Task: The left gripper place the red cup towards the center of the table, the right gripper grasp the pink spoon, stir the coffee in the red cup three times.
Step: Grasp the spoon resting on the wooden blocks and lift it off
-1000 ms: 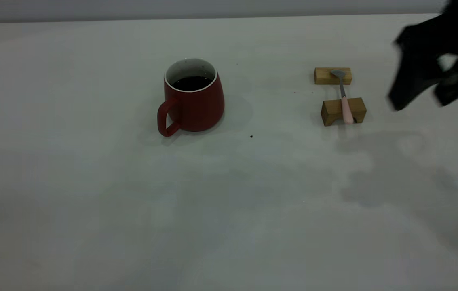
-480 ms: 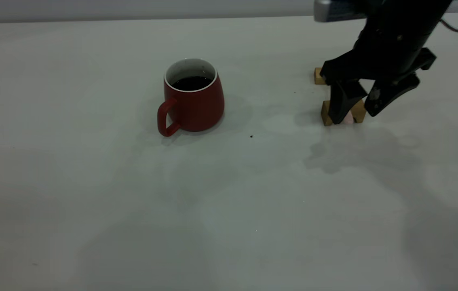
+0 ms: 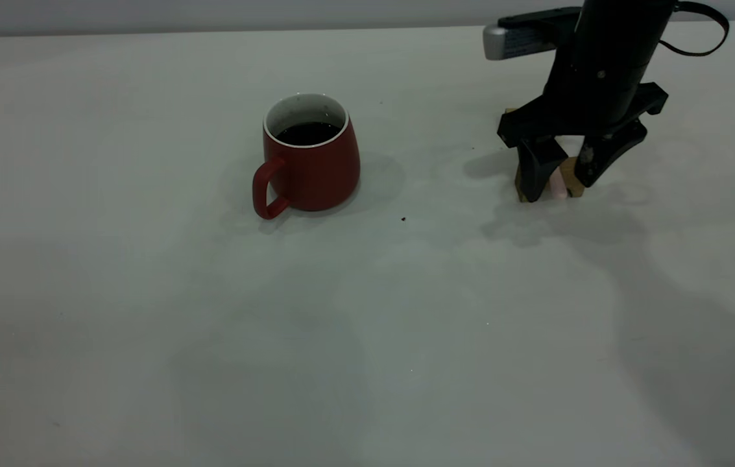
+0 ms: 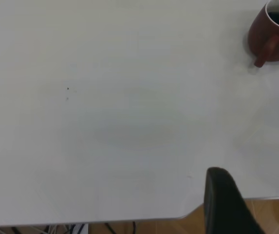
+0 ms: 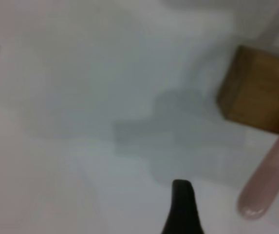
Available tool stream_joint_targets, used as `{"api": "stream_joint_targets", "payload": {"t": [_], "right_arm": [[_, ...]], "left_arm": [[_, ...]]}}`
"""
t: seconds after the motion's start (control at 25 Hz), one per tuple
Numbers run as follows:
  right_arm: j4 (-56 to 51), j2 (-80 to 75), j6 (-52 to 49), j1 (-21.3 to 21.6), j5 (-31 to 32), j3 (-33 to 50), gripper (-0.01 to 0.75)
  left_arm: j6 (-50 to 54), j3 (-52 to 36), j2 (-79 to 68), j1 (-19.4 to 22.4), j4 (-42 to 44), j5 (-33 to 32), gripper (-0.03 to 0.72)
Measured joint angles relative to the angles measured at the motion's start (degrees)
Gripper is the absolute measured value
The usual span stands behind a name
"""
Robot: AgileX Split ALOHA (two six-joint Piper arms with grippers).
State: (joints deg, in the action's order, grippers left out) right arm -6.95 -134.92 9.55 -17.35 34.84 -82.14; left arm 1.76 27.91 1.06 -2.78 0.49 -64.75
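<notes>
One red cup point(image 3: 311, 155) of coffee point(image 3: 307, 133), one pink spoon point(image 3: 558, 187); the right gripper point(image 3: 560, 183), spread, has dropped lower astride it; left gripper point(image 4: 249, 204) spread.

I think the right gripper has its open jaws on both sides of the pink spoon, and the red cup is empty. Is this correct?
Not quite: the red cup holds dark coffee, as the exterior view shows. The rest is correct: the right gripper stands with open jaws either side of the pink spoon.
</notes>
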Motion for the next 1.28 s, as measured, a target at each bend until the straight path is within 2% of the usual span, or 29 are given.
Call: {"api": "stream_joint_targets", "payload": {"t": [0.24,0.84,1.0,1.12,1.28], "right_arm": [[5.2,-1.5,-5.1,0.1,2.0,-2.4,0.698],[5.6,-3.9,-7.1,0.1,-0.5,-2.6,0.654],[7.4,-4.2,-8.7,0.1,-1.0,-2.6,0.558],[9.3,-4.2,-10.9,0.1,-1.1,-2.6,0.433],[12.0,-3.9,-13.4,0.1,-0.9,-2.6,0.230]], "left_arm": [[0.0,0.0,0.0,0.0,0.0,0.0,0.363],[0.0,0.0,0.0,0.0,0.0,0.0,0.363],[0.0,0.0,0.0,0.0,0.0,0.0,0.363],[0.0,0.0,0.0,0.0,0.0,0.0,0.363],[0.0,0.0,0.0,0.0,0.0,0.0,0.363]]}}
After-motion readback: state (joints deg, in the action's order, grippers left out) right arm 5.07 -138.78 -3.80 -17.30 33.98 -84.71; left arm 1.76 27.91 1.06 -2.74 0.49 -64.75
